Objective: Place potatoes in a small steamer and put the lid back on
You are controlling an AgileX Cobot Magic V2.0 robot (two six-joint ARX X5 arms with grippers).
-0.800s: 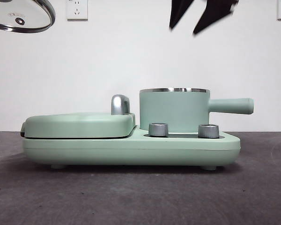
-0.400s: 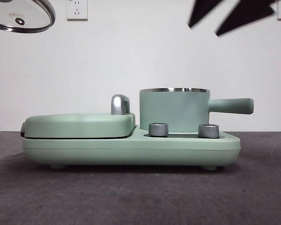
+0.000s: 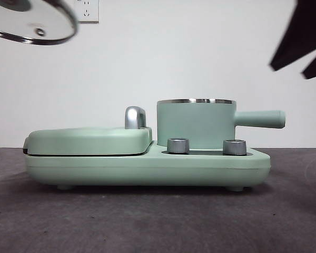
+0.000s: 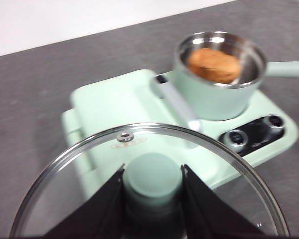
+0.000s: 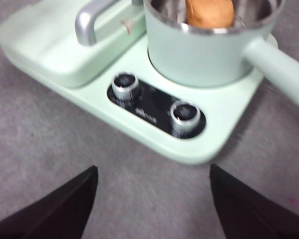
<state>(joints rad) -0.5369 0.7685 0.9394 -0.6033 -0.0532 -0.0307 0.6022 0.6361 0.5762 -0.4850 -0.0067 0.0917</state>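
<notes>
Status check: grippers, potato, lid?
Left gripper shut on lid knob, held high off to the side. Right gripper open, empty, clear of steamer. Potato in steamer, uncovered. Nothing over the pot.

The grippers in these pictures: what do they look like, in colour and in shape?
Both have two plain black fingers. The left gripper shows flat fingers that taper upward like wedges. The right gripper shows two broad matte black fingers ending in blunt corners. No cables, markings or labels are visible on either. In the front view one gripper appears only as dark angular shapes at the upper right.
</notes>
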